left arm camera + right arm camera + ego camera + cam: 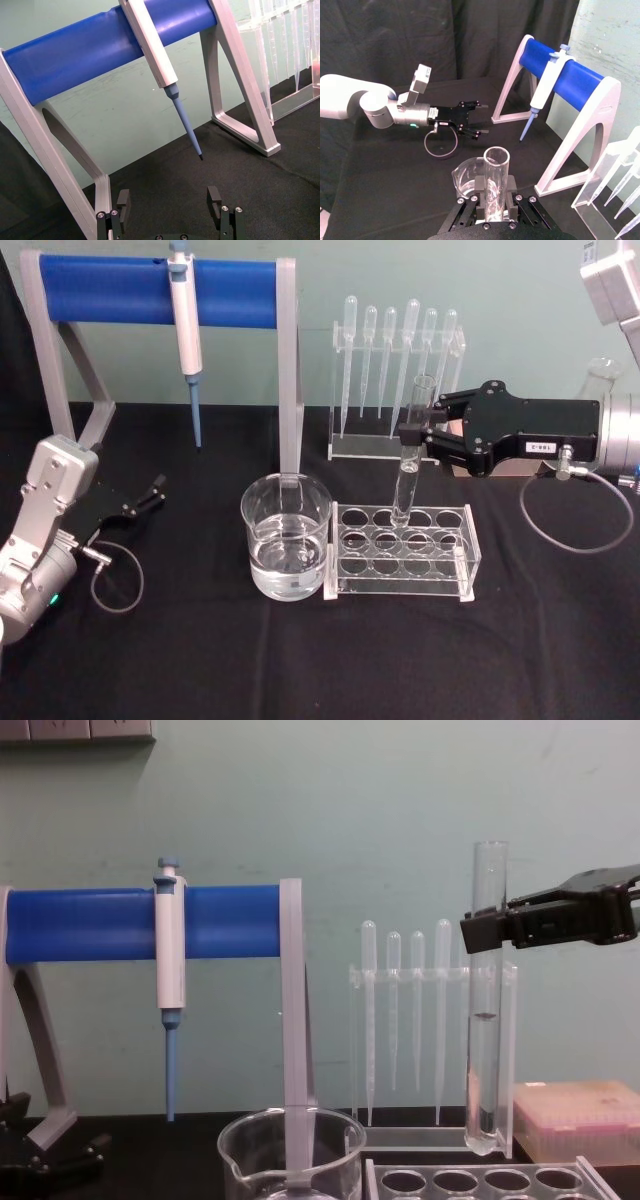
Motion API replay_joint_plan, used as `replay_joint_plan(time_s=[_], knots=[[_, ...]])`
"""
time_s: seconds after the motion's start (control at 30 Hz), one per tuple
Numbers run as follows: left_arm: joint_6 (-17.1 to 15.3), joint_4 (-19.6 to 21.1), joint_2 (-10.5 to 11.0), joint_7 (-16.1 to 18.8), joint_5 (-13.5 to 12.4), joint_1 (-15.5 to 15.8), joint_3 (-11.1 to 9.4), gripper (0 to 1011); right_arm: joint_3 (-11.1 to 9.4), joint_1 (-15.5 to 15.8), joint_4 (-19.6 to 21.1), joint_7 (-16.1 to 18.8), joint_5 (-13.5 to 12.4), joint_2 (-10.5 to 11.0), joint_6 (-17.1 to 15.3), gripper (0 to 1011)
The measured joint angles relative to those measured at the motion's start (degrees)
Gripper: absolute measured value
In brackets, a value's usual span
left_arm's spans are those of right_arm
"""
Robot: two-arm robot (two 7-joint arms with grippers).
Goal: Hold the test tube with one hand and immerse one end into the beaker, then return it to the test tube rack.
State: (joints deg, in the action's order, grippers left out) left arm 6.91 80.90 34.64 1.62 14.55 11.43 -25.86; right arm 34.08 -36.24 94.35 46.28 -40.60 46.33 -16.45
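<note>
Right gripper [412,435] pinches the upright glass test tube [405,490] near its top, its bottom just above the rack [470,562] beside the beaker [250,522]. It is likely light, slick and breakable, so hold high and gently. Left gripper [150,495] rests spread.

This is a lab: pipettor [185,315] on blue stand [100,290], pipette rack [395,448], beaker [287,536], test tube rack [400,589].

The right arm reaches in from the right side with its silver wrist [620,428] held level. The right gripper [418,436] is clamped on the upper part of the test tube [407,485], holding it upright. The left arm [45,515] sits bent and low at the left. The left gripper [152,490] points forward with its fingers [215,197] spread apart, holding nothing.
</note>
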Motion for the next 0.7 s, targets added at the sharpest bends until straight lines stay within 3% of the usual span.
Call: replay_joint_plan(time_s=[0.7], knots=[[0.0,0.0,0.0,0.0,0.0,0.0,0.0,1000,0.0,0.0,0.0,0.0,0.0,0.0,0.0,246]])
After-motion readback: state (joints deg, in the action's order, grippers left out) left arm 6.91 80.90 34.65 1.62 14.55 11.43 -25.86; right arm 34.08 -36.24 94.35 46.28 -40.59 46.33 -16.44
